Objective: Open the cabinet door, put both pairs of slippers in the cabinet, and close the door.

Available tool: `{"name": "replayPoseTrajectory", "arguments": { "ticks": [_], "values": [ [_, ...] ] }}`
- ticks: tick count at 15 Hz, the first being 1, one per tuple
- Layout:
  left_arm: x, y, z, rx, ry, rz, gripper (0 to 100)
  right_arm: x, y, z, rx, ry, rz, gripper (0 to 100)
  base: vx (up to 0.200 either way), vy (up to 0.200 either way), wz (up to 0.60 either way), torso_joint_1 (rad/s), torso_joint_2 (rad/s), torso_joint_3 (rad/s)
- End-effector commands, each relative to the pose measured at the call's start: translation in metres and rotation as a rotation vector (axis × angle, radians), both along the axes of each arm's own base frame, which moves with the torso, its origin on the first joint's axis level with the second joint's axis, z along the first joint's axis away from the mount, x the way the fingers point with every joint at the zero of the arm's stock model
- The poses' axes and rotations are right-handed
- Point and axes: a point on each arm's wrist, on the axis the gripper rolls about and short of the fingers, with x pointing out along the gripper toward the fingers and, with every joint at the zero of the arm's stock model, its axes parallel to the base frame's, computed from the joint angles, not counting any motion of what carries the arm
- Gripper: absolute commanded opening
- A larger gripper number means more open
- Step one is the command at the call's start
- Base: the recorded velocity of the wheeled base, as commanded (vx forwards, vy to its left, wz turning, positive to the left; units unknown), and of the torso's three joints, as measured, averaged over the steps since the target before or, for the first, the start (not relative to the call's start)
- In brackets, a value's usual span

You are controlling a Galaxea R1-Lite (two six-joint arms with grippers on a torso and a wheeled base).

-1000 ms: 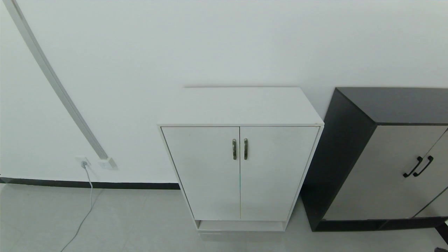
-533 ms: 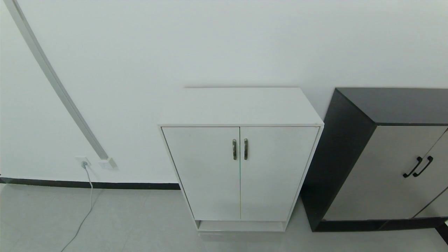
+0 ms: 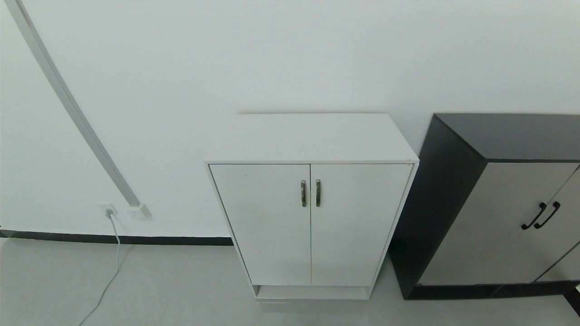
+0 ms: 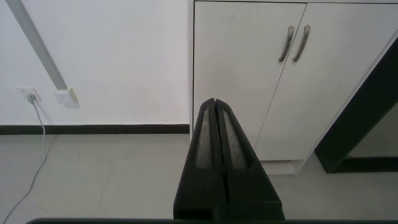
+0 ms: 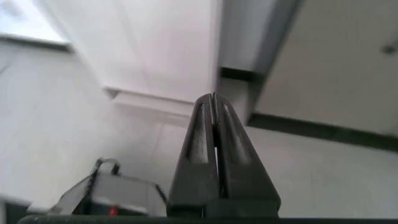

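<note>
A white two-door cabinet [image 3: 311,222] stands against the wall with both doors closed; its two metal handles [image 3: 311,193] sit side by side at the centre seam. My left gripper [image 4: 215,106] is shut with nothing in it, a short way in front of the cabinet's left door [image 4: 239,68], well below the handles [image 4: 295,43]. My right gripper [image 5: 214,102] is shut and holds nothing; it hangs low over the floor near the white cabinet's base [image 5: 155,102].
A black cabinet with grey doors [image 3: 494,203] stands right beside the white one. On the left wall are a socket with a plugged cable [image 3: 111,226] trailing onto the grey tiled floor and a slanted cable duct [image 3: 68,104]. Open floor lies in front.
</note>
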Motion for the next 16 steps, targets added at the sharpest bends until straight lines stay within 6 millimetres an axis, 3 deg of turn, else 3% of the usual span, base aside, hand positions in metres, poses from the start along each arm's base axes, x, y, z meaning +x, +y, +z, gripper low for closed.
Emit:
{"name": "replayPoseTrajectory", "arguments": {
  "ticks": [1, 6, 9, 16],
  "values": [
    [0.000, 0.000, 0.000, 0.000, 0.002, 0.000, 0, -0.006, 0.000, -0.001, 0.007, -0.078, -0.076, 0, 0.000, 0.000, 0.00, 0.000, 0.00, 0.000],
    [0.000, 0.000, 0.000, 0.000, 0.002, 0.000, 0, -0.021, 0.000, -0.004, 0.025, -0.265, -0.110, 0, 0.000, 0.000, 0.00, 0.000, 0.00, 0.000],
    [0.000, 0.000, 0.000, 0.000, 0.002, 0.000, 0, -0.021, 0.000, -0.003, 0.119, -0.270, -0.129, 0, 0.000, 0.000, 0.00, 0.000, 0.00, 0.000],
    [0.000, 0.000, 0.000, 0.009, 0.002, 0.000, 0, -0.021, 0.000, -0.003, 0.107, -0.270, -0.126, 0, 0.000, 0.000, 0.00, 0.000, 0.00, 0.000]
  ]
}}
